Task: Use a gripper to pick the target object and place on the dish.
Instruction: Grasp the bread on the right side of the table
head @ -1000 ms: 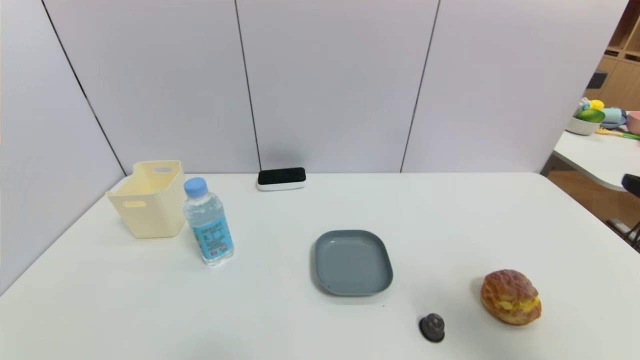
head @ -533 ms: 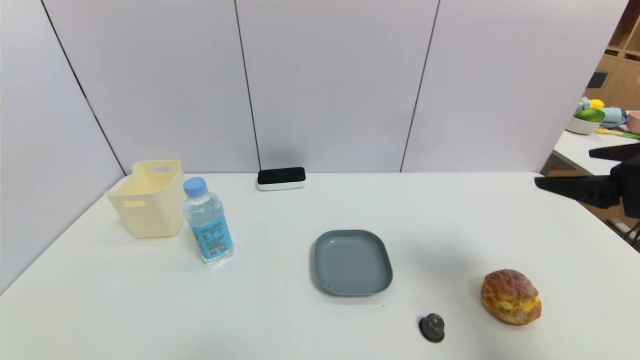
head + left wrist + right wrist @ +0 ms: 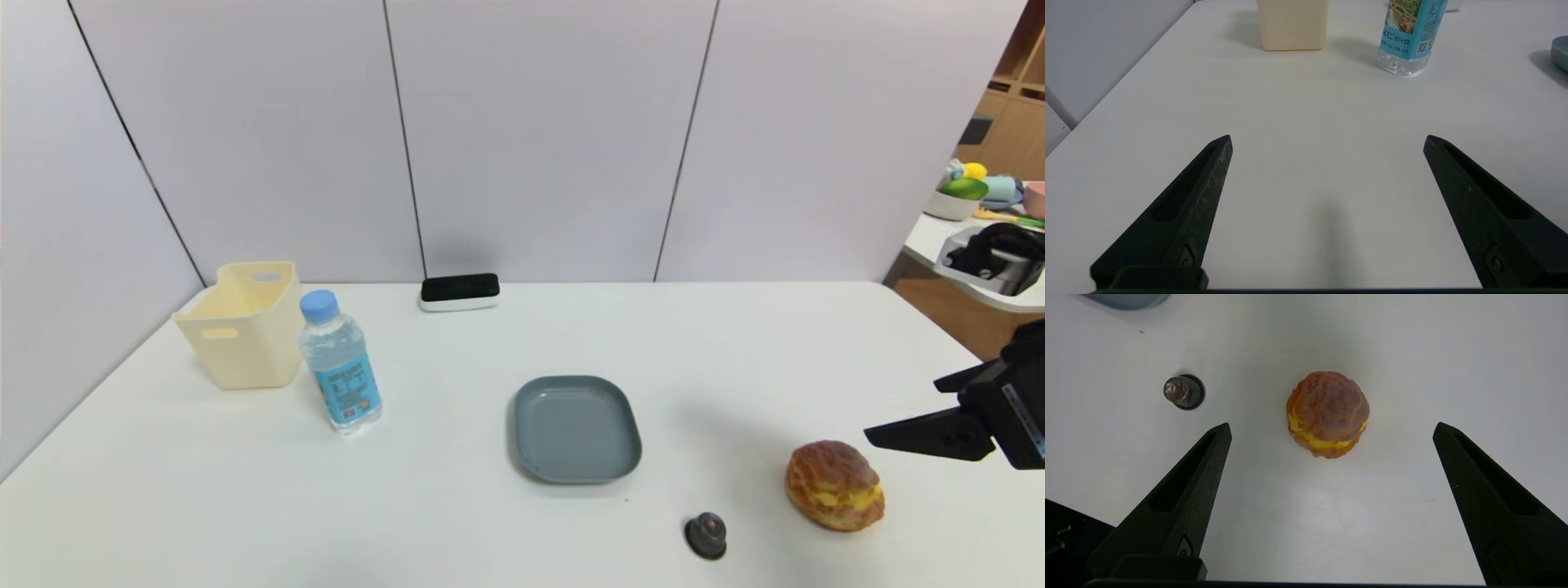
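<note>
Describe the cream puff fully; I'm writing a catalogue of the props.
The cream puff is round, with a craggy golden-brown crust over a paler base and yellow filling in the split between. It looks whole and rests upright on the white table, right of the blue-grey dish. No claw touches it.

All 3 views are brightly lit, with soft, diffuse light. In the head view, a faint, soft-edged shadow lies on the tabletop [image 3: 457, 506] between the dish [image 3: 577, 430] and the bun [image 3: 834, 486]. The right wrist view shows a pale patch of glare near the bun. In the left wrist view, blurry shadows fall beside the bin [image 3: 1293, 24] and bottle [image 3: 1410, 38].
</note>
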Tool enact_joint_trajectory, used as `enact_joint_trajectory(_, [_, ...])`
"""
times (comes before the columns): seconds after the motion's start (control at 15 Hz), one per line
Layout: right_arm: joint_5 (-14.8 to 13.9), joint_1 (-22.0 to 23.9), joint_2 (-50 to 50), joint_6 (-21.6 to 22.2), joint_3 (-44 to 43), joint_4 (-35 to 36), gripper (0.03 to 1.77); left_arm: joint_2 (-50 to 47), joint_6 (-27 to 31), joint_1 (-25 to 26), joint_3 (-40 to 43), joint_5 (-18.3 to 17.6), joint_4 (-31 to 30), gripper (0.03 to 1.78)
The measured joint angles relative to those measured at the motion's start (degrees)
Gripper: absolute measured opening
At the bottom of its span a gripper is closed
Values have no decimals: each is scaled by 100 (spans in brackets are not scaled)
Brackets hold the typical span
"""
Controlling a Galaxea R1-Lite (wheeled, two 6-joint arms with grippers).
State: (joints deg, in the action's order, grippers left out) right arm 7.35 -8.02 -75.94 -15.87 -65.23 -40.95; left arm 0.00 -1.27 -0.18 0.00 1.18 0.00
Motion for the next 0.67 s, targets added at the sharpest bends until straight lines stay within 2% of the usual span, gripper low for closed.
enact_joint_trajectory(0.67, [-5,56,-621,-5,187,-91,171,0,-2,0,0,0,0,169])
